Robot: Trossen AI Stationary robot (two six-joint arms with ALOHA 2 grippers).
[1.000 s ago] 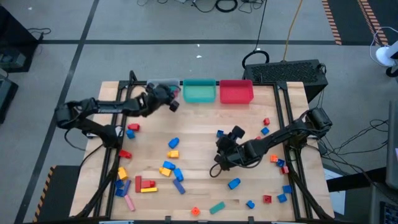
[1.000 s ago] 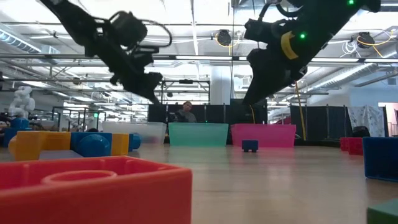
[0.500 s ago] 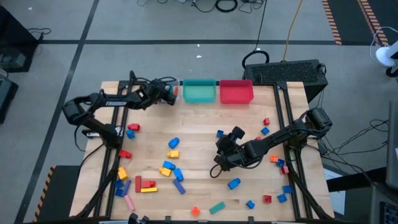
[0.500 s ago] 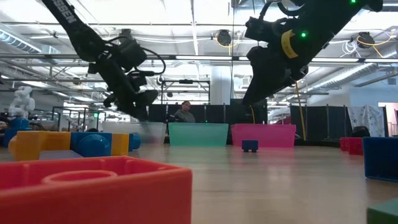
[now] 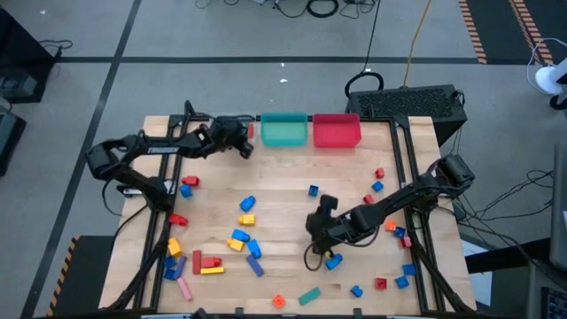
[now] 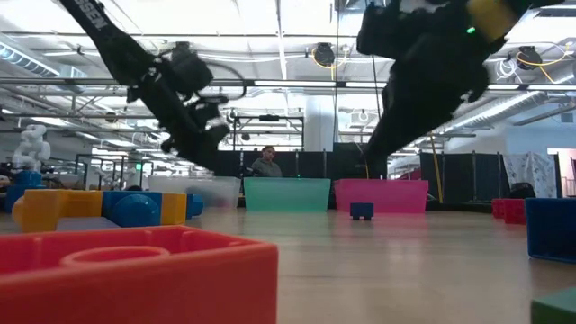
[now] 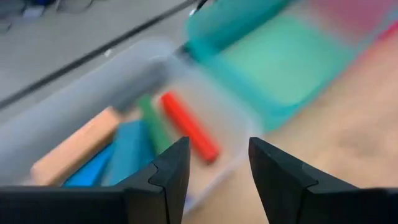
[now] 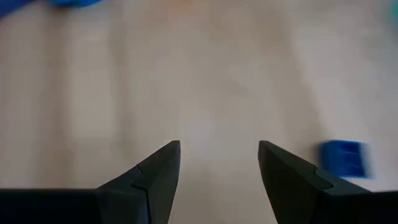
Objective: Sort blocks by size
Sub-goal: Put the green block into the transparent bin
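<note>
My left gripper (image 5: 243, 142) hangs open and empty at the near rim of the clear bin (image 7: 93, 81). In the bin lie long bars: a red one (image 7: 189, 127), a green one (image 7: 149, 118), blue ones (image 7: 127, 152) and a tan one (image 7: 78, 146). My right gripper (image 5: 315, 237) is open and empty above bare wood at the table's middle right. A blue block (image 5: 333, 261) lies just nearer the front edge, and a blue block also shows in the right wrist view (image 8: 344, 158). More blocks lie scattered on the table.
A teal bin (image 5: 283, 130) and a red bin (image 5: 337, 131) stand beside the clear one at the far edge. A cluster of blocks (image 5: 205, 261) lies near the front left, others (image 5: 390, 226) along the right side. A big red brick (image 6: 135, 270) fills the low view's foreground.
My left gripper has gone down a little, at the clear bin. My right gripper has gone toward the table's near edge, closer to the blue block there.
</note>
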